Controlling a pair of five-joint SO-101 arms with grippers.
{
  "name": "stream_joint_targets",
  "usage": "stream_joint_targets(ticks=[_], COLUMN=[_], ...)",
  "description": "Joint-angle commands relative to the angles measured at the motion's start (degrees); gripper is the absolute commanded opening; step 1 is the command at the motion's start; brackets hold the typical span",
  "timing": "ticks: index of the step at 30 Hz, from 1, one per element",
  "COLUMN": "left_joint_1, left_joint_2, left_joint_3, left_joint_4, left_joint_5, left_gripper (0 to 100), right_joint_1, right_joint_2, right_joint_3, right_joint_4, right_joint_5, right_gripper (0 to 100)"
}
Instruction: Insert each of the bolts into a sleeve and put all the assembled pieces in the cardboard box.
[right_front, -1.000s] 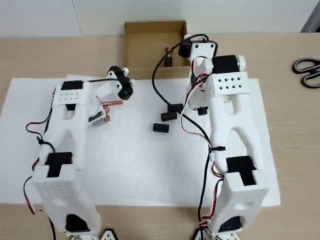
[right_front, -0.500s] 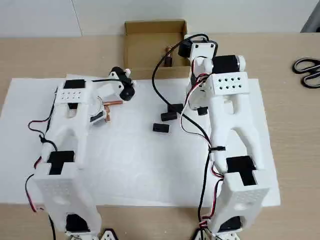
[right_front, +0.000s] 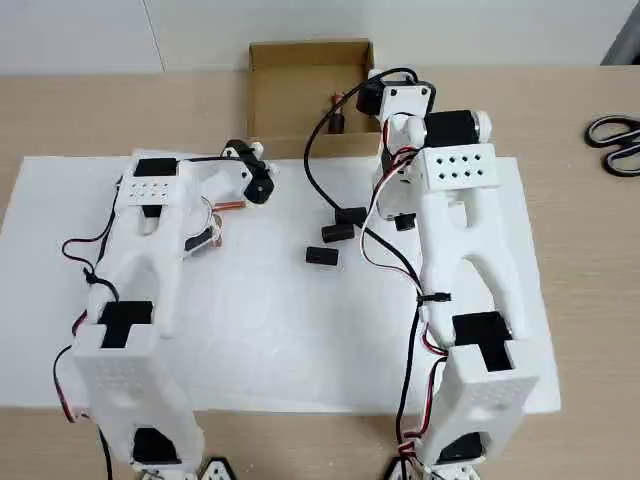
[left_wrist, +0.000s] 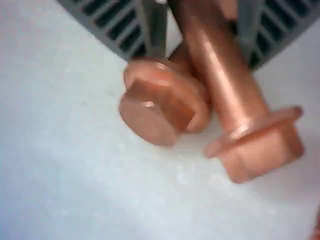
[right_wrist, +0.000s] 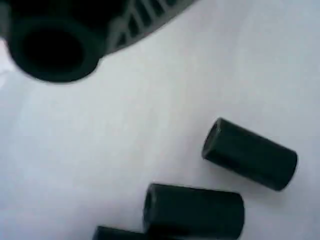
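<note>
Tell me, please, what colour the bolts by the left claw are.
The bolts are shiny copper; the left wrist view shows them best.

bolts (left_wrist: 160, 107): copper | sleeves (right_wrist: 192, 210): black | cardboard box (right_front: 310, 48): brown | sheet (right_front: 270, 340): white | table (right_front: 580, 250): tan woodgrain

Table (right_front: 100, 110) w/ white sheet (right_front: 260, 330), cardboard box (right_front: 257, 95), scissors (right_front: 615, 140).

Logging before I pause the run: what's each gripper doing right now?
Left gripper: open around copper bolts.
Right gripper: closed on a black sleeve.
</note>
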Motion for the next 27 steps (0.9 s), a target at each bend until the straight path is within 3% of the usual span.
stream_joint_targets(ticks=[1,12,18,25,27], left_joint_1=[2.37,7.74,7.65,7.82,7.91], left_joint_2=[-0.53,-0.35,0.0,0.09,0.09], left_joint_3=[-0.75,-20.0,-26.42,-26.15,-24.48], left_joint_4=[1.67,17.58,21.63,24.18,24.26], left_joint_5=[5.19,24.44,32.97,33.67,28.13], left_gripper=[9,9,9,9,9], right_joint_1=[0.13,0.13,0.13,0.13,0.13], right_joint_2=[-3.56,-3.65,-3.74,-3.74,-3.74], right_joint_3=[-0.7,-0.7,-0.7,-0.7,-0.7], right_joint_4=[-0.31,-0.31,-0.31,-0.31,-0.31], right_joint_5=[0.7,0.7,0.7,0.7,0.7], right_gripper=[0.4,0.4,0.4,0.4,0.4])
